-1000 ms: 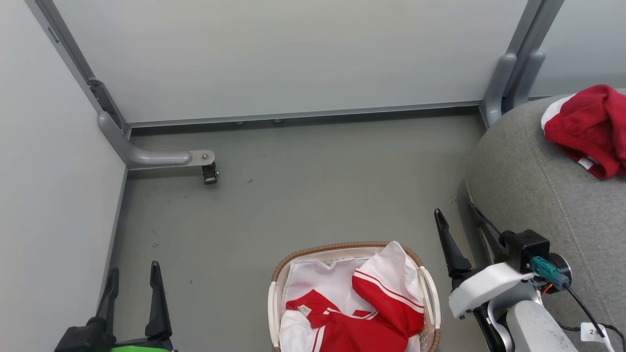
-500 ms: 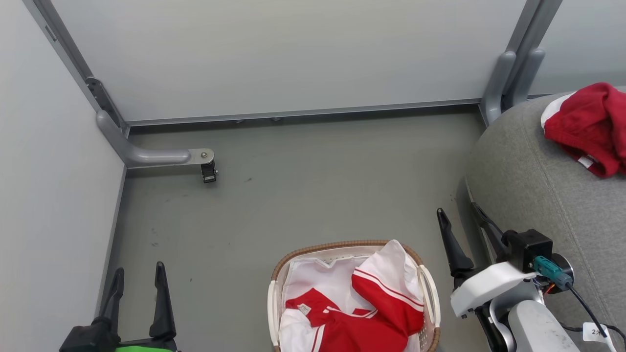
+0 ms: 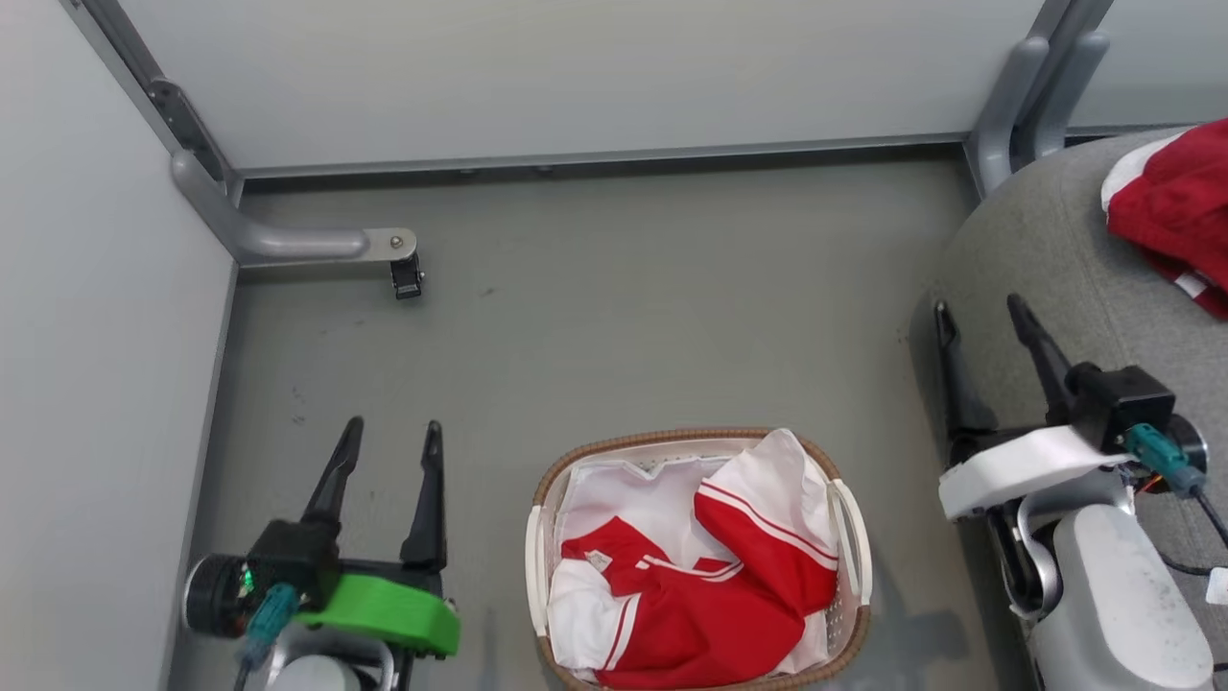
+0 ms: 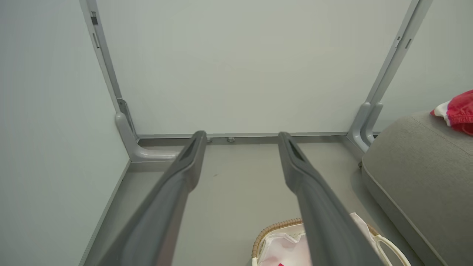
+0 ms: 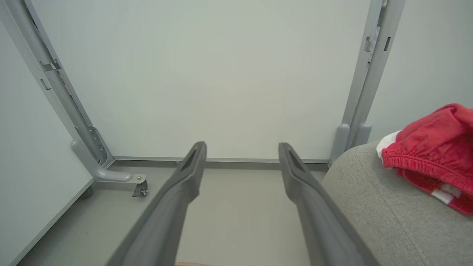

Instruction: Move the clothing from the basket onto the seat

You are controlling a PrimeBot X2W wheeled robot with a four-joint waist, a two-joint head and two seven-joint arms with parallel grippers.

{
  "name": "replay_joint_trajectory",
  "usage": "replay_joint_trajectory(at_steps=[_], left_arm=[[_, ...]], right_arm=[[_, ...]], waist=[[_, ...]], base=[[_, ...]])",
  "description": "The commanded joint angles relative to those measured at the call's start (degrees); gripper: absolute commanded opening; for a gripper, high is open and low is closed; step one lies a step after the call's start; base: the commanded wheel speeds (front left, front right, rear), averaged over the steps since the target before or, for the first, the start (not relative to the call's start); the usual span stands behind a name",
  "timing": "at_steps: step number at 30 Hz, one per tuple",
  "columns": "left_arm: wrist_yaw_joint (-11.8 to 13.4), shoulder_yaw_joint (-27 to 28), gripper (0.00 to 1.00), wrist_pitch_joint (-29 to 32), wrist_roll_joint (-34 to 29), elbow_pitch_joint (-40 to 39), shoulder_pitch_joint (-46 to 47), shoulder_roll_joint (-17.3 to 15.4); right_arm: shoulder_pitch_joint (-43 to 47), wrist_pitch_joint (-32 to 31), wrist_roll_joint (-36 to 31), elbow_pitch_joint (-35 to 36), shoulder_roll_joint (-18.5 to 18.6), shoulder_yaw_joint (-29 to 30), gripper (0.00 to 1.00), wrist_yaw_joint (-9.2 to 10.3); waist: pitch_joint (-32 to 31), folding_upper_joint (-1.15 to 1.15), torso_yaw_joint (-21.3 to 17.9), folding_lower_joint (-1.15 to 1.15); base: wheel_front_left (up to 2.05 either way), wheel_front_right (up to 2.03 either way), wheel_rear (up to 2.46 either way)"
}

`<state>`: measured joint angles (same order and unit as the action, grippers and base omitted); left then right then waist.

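We find the basket (image 3: 533, 566) on the floor (image 3: 614, 317), holding red-and-white clothing (image 3: 729, 614) heaped to its rim. A second red garment (image 3: 1175, 197) lies on the seat (image 3: 1036, 259). Our left gripper (image 3: 394, 424), fingers spread and empty, stands left of the basket. Our right gripper (image 3: 979, 303), likewise spread, hangs at the seat's edge.

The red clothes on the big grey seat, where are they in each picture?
Head view: red clothes at the upper right edge, on the seat.
Left wrist view: red clothes at the right edge, above the middle.
Right wrist view: red clothes at the right, mid-height.
Shared landmark: the grey post beside the seat.
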<state>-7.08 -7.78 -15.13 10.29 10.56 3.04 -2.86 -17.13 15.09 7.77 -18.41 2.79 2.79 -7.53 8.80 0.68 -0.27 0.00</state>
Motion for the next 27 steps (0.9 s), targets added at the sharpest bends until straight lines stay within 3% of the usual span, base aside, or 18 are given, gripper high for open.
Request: replay_joint_trajectory(at_steps=[1, 9, 17, 27], left_arm=[[-0.35, -1.41, 1.0, -0.04, -0.9, 1.56, 2.87, -0.06], [-0.48, -18.18, 1.0, -0.04, -2.19, 18.47, 18.03, -0.38], [-0.45, -33.15, 1.0, -0.05, 3.98, 34.67, 27.88, -0.19], [-0.41, -45.61, 1.0, 1.07, 14.39, 44.79, 36.07, -0.24]], right_arm=[[-1.34, 0.12, -0.66, 0.73, 0.21, 0.92, 1.0, 0.08], [-7.59, 0.12, -2.93, 5.74, 0.19, 5.15, 1.0, 0.08], [-11.51, 0.12, -2.53, 10.24, 0.17, 4.8, 1.0, 0.08], [-14.74, 0.12, -0.68, 15.24, 0.16, 2.75, 1.0, 0.08]], waist=[[4.76, -0.68, 0.4, 0.0], [16.59, -0.68, -1.04, 0.0], [26.43, -0.68, -4.45, 0.0], [36.45, -0.68, -8.68, 0.0]], base=[[0.0, 0.0, 0.0], [0.0, 0.0, 0.0], [0.0, 0.0, 0.0], [0.0, 0.0, 0.0]])
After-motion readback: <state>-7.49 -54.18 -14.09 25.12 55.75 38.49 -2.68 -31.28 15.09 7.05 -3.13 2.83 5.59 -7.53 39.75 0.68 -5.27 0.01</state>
